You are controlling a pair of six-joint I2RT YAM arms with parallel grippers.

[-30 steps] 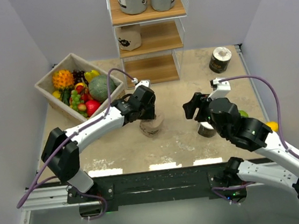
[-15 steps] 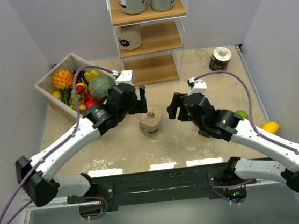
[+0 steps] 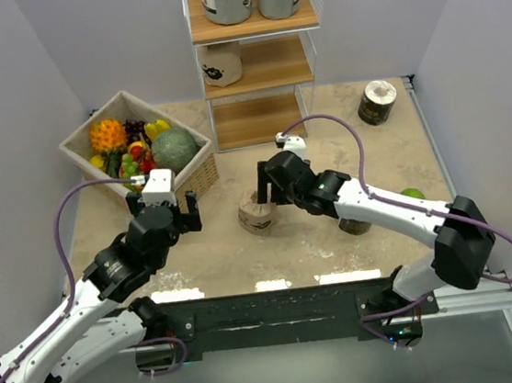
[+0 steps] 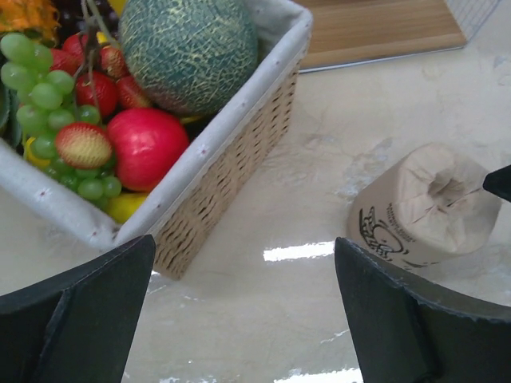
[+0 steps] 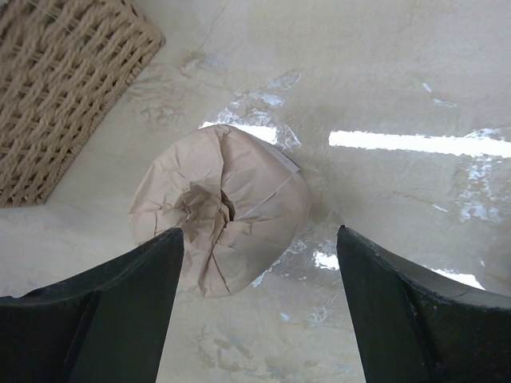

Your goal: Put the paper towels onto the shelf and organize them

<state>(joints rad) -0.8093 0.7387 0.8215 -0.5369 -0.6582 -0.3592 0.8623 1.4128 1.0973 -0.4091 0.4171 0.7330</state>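
We've got bright, even overhead light, white glare strips across the glossy table (image 5: 415, 142), soft shadows, wicker basket (image 5: 64, 96) slightly blurred.

Top view looks down from high behind the near edge of the beige marbled table (image 3: 226, 250). Wrist views sit close, the right facing straight down. All three share the tan paper-wrapped roll (image 3: 259, 214).

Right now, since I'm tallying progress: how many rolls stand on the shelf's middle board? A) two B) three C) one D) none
C: a single tan roll stands at the left of the shelf's middle board, with nothing beside it.
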